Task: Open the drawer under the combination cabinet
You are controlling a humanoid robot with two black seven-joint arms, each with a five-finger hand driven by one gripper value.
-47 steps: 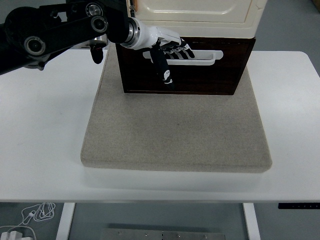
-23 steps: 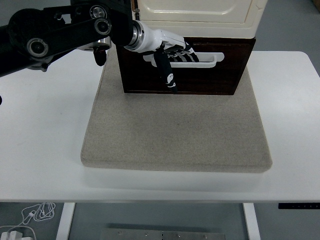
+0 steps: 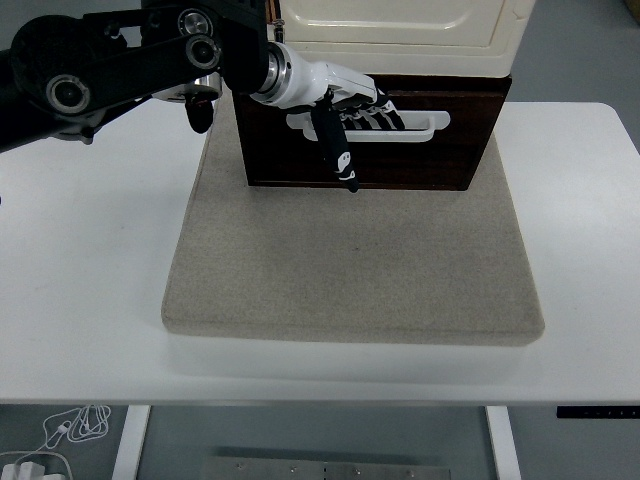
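The left hand (image 3: 345, 105) reaches in from the left at the end of a black arm (image 3: 120, 60), and its fingers (image 3: 375, 112) are curled into the white handle (image 3: 375, 125) of the drawer (image 3: 420, 155), hooked over the bar from above. The thumb (image 3: 335, 150) points straight down in front of the dark wooden drawer face, below the handle. The drawer lies directly behind and under the hand, forming the bottom part of the combination cabinet, whose cream upper section (image 3: 400, 25) sits just above the hand. The cabinet stands at the far edge of a grey mat (image 3: 350, 270), which spreads out below the hand on the white table (image 3: 80, 280).
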